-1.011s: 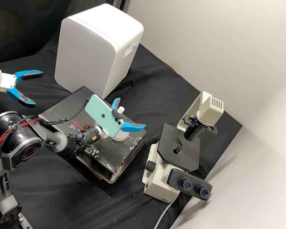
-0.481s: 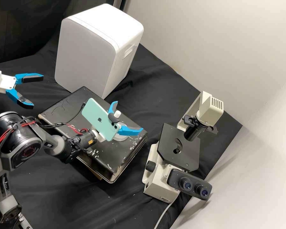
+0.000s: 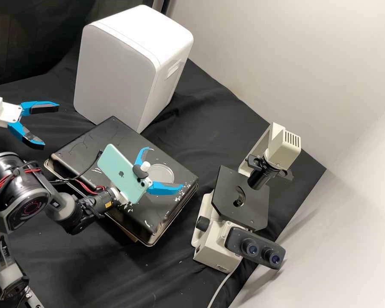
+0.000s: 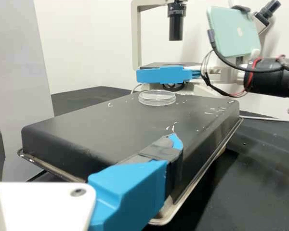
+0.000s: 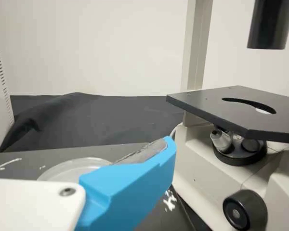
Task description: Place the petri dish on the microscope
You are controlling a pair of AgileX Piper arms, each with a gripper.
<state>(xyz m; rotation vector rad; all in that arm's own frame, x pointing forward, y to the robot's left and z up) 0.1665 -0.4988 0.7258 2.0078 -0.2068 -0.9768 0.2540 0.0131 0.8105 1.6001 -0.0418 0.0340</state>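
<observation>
- Plainly, the task is only at its start: the clear round plastic petri dish (image 4: 156, 97) lies flat on the black upturned metal tray (image 3: 90, 149), near the tray corner that faces the microscope, about mid-way across the black cloth-covered tabletop (image 3: 226, 115).
- The right pincer (image 3: 165, 167) hangs low over the tray with its blue fingers spread wide. The dish lies between them, but it has hold of nothing. Whether a finger touches the rim I cannot tell.
- The left pincer (image 3: 50, 125), also spread wide and empty, hovers by the tabletop's left edge, well apart from the dish.
- The cream and black microscope (image 3: 220, 244) stands near the tabletop's right edge, and the dish is not on its flat black stage (image 3: 244, 205).
- By my judgement everything is left to do: closing on the dish, lifting it, carrying it to the stage, setting it down and letting go.
</observation>
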